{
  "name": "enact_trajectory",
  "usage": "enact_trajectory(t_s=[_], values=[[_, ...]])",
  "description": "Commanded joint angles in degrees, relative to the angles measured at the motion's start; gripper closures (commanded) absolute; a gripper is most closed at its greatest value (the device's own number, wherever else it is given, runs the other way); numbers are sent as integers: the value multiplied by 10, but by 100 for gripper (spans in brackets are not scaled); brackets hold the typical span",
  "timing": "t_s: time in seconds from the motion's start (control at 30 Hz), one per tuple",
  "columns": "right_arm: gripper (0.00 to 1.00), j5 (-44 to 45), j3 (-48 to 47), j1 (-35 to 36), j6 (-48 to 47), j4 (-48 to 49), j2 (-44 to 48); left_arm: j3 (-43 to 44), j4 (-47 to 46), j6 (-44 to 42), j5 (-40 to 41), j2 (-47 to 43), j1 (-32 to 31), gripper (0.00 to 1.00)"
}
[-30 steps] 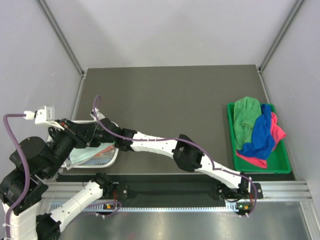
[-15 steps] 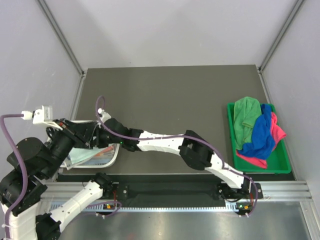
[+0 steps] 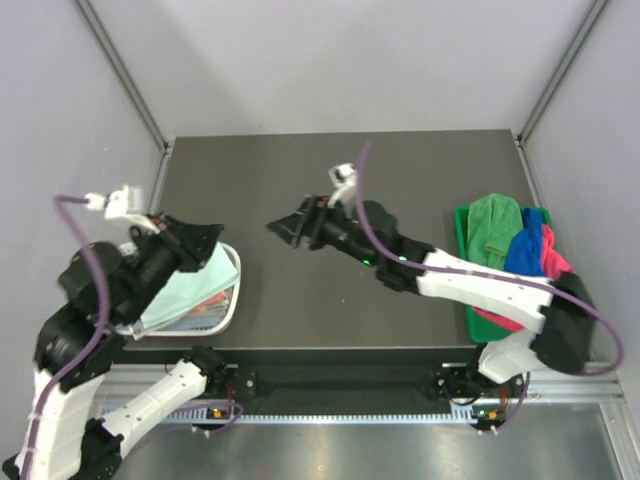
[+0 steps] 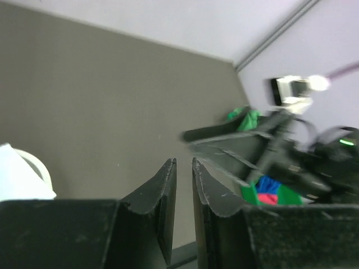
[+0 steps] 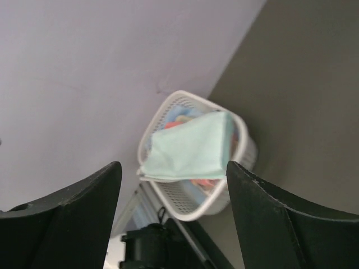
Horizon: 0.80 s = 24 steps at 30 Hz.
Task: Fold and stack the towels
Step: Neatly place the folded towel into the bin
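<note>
A folded pale mint towel (image 3: 190,290) lies on top of the white mesh basket (image 3: 232,300); it also shows in the right wrist view (image 5: 190,148), with a coral towel (image 5: 199,182) under it. Green (image 3: 495,235), blue (image 3: 522,265) and pink (image 3: 555,262) towels lie heaped in the green bin (image 3: 560,330). My left gripper (image 3: 205,240) hovers above the basket's far edge, jaws almost together and empty (image 4: 183,162). My right gripper (image 3: 280,228) is open and empty over the middle of the table, pointing at the basket (image 5: 174,165).
The dark table mat (image 3: 340,180) runs between the basket at the left and the bin at the right. Grey walls stand close on three sides. The blurred right arm (image 4: 252,145) crosses the left wrist view in front of the bin.
My right gripper has pulled back from the basket to the table's middle. My left gripper has shifted sideways above the basket. The mint towel stays in the basket.
</note>
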<state>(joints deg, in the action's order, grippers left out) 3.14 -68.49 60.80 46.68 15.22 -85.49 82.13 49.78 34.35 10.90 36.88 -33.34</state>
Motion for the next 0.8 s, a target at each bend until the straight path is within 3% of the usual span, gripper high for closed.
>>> enact_trajectory(t_s=[0.0, 0.13, 0.33, 0.43, 0.77], values=[[25, 109, 111, -19, -57, -56, 133, -68, -68, 25, -48, 47, 2, 78], [18, 222, 206, -25, -86, -169, 332, -154, -131, 38, -76, 76, 0, 78], [8, 336, 265, -27, -82, -359, 504, -247, -208, 62, -98, 115, -13, 80], [0, 358, 277, -27, -77, -402, 538, -284, -221, 60, -75, 123, -34, 80], [0, 374, 273, -27, -66, -442, 509, -316, -238, 42, -12, 151, -85, 80]])
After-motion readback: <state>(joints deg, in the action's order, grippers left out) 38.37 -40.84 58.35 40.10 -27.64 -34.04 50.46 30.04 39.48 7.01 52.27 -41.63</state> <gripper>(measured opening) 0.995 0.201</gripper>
